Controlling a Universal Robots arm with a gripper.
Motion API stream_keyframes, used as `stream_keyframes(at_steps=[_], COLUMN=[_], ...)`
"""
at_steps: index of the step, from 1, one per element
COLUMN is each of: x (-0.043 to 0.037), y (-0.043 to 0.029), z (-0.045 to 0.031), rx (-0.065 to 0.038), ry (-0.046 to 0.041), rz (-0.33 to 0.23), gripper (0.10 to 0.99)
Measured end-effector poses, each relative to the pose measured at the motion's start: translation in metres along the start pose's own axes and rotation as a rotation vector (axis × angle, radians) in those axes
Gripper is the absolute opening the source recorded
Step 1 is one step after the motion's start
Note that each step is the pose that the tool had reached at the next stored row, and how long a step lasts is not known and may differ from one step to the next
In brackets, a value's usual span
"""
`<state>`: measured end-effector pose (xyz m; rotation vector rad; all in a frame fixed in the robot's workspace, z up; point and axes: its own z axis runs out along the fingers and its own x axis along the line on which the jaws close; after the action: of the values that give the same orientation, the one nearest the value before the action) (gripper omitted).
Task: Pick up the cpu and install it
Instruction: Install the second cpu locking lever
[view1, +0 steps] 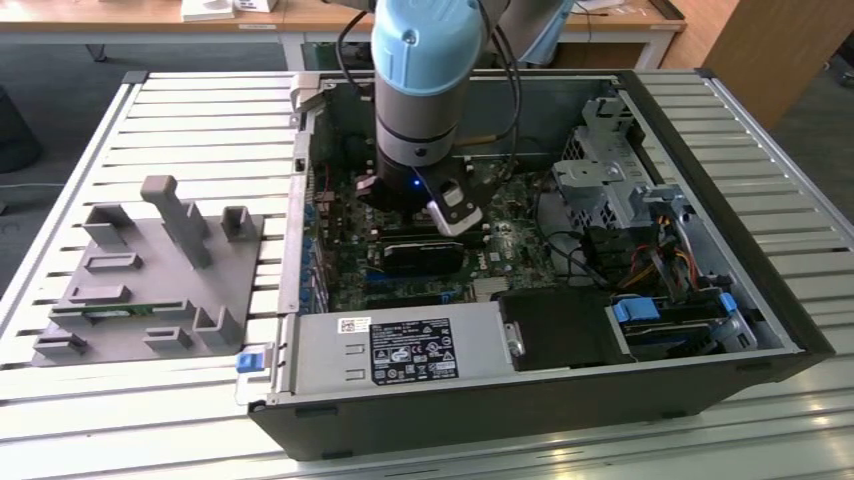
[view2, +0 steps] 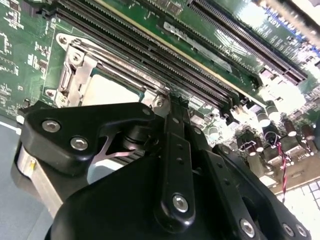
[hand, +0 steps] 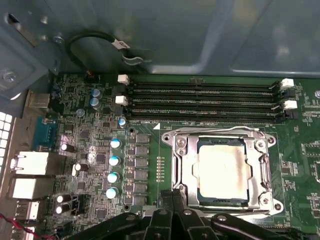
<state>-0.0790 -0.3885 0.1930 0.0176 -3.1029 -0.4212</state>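
Note:
The cpu, a flat square chip with a pale silvery top, lies inside the metal socket frame on the green motherboard. In the second wrist view the cpu shows just beyond the gripper's black linkage. My gripper hangs over the board beside the socket's edge, shut, with nothing between its fingers. In the exterior view the gripper is lowered into the open computer case, above the middle of the board.
Several empty memory slots run along the far side of the socket. A black block sits just below the gripper. A power supply, drive cage and cables crowd the case. A grey fixture tray lies at the exterior view's left.

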Motion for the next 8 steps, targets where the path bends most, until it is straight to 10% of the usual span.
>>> stream_keyframes(at_steps=[8], x=[0.0029], y=[-0.0002], z=[0.0010], rx=[-0.015], ry=[0.0000], rz=[0.000], gripper=[0.106])
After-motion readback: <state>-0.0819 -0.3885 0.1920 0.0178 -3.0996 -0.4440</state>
